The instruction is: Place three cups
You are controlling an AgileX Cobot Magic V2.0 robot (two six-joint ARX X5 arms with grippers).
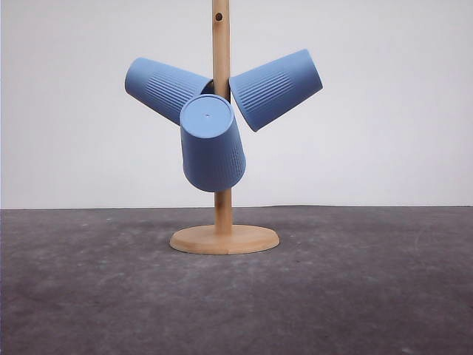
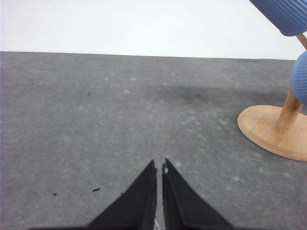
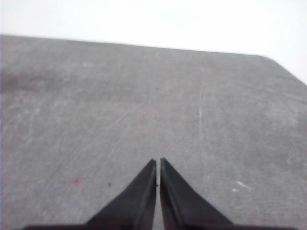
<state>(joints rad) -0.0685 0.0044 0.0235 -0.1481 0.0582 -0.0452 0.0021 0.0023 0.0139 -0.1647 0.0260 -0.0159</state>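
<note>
Three light-blue ribbed cups hang upside down on the wooden stand [image 1: 222,89]. One cup [image 1: 164,87] points up to the left, another cup [image 1: 277,89] points up to the right, and the front cup [image 1: 211,144] faces me with its flat base showing. In the left wrist view, parts of two cups [image 2: 283,14] [image 2: 301,79] show beside the stand's round base [image 2: 273,129]. My left gripper [image 2: 159,166] is shut, low over the grey table, with nothing in it. My right gripper [image 3: 158,163] is shut too, over bare table.
The stand's round wooden base [image 1: 225,239] sits mid-table on the dark grey surface [image 1: 369,296]. A white wall rises behind. The table's far right corner [image 3: 268,57] is rounded in the right wrist view.
</note>
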